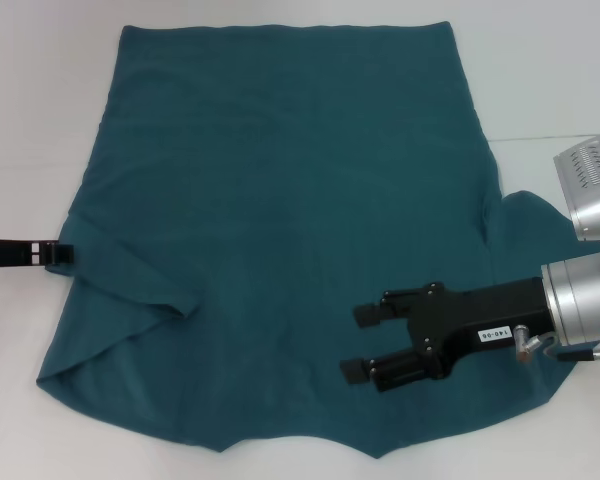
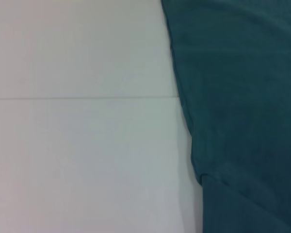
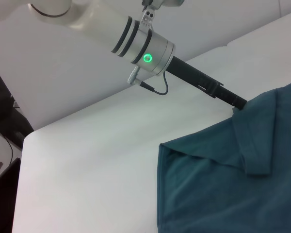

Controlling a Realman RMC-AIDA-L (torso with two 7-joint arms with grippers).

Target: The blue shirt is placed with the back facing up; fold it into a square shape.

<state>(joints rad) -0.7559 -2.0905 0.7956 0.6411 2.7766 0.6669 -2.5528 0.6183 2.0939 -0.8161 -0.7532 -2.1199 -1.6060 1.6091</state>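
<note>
1. The blue shirt (image 1: pixel 270 230) lay spread on the white surface (image 1: pixel 40 120), plain side up, so no lettering showed on it.
2. Its left sleeve was folded in over the body, leaving a diagonal crease near the lower left corner of the shirt; the right sleeve bulged out from the shirt's right edge, partly hidden behind the right arm.
3. The right gripper (image 1: pixel 362 343) hovered over the lower right part of the shirt, its black jaws parted with nothing between them; whether they touched the cloth could not be told.
4. A small white label on the right gripper's body carried printed characters too small to read surely.
5. The left gripper (image 1: pixel 60 254) sat at the shirt's left edge, by the folded sleeve, its arm mostly cut off by the frame; the right wrist view showed its tip (image 3: pixel 238 103) meeting the cloth edge, but whether its jaws gripped the cloth could not be told.
6. The left wrist view showed only the shirt's edge (image 2: pixel 242 111) against the surface.
</note>
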